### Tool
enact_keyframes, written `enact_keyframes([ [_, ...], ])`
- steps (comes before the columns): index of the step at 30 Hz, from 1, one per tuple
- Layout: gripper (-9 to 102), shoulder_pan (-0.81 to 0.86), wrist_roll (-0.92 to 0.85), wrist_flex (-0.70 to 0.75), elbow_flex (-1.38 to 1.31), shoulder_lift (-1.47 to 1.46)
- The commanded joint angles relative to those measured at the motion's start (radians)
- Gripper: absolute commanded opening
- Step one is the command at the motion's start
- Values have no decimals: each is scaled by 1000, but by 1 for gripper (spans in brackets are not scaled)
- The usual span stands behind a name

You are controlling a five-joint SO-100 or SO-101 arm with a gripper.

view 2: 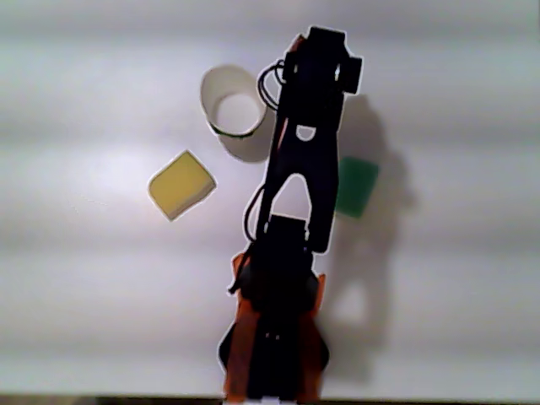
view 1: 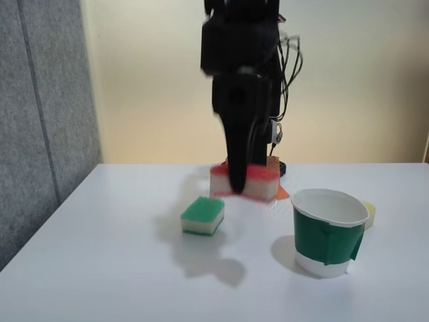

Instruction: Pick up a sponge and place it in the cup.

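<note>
Cup (view 1: pixel 328 231) sits on the white desk (view 1: pixel 100 268) at near right in the fixed view, upright, white with a green band; we see an empty white interior there and in the other view (view 2: pixel 229 108). Sponge (view 1: pixel 258 181), red on top and pale at the side, is just left of and farther back than the cup, lifted off the desk and clamped in the black hand (view 1: pixel 236 188), whose fingers come down over its middle. Green-topped sponge (view 1: pixel 203 215) lies flat on the desk near-left of it, apart from the cup; in the other view (view 2: pixel 358 186) it is at right of the arm. Yellow sponge (view 2: pixel 180 183) lies left of the arm there; in the fixed view its edge (view 1: pixel 369 213) pokes out behind the cup.
</note>
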Motion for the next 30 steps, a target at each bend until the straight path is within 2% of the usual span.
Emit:
enact_keyframes([
  [1, 0, -31, 12, -9, -38, 106],
  [10, 0, -215, 193, -144, 207, 313],
  [15, 0, -302, 262, -173, 374, 422],
  [23, 0, -341, 259, -265, 597, 526],
  [30, 0, -348, 253, -347, 617, 492],
])
